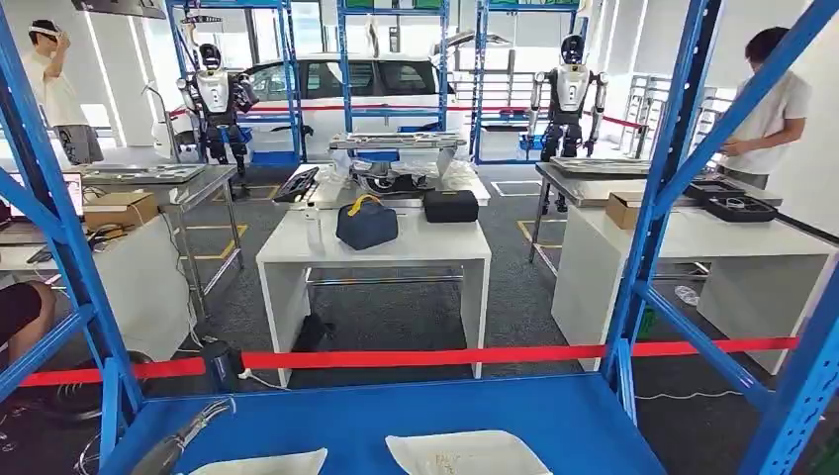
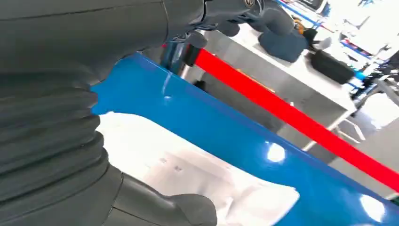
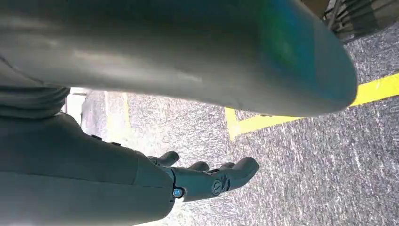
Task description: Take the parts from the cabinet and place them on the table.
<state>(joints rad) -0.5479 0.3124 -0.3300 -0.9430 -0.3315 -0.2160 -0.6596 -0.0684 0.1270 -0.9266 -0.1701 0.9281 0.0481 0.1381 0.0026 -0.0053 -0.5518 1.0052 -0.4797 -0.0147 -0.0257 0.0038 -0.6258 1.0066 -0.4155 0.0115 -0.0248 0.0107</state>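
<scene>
- The left hand (image 1: 188, 435) reaches over the near-left corner of the blue cabinet shelf (image 1: 396, 416), fingers (image 1: 213, 409) loosely apart, holding nothing.
- The right hand (image 3: 207, 181) hangs above grey carpet with yellow floor tape (image 3: 376, 89), fingers gently curled and empty.
- Two white bagged parts (image 1: 465, 453) lie at the shelf's near edge, one just right of the left hand.
- Beyond a red barrier tape (image 1: 445, 356) stands the white table (image 1: 376, 247) bearing a dark blue bag (image 1: 366, 223).

Blue shelf (image 1: 396, 416) lies open in front — two white parts (image 1: 467, 453) sit at its near edge, bare blue surface beyond them. Upright posts (image 1: 661, 188) and slanted braces fence both sides, and a red tape (image 1: 435, 357) runs across just past the far edge.
</scene>
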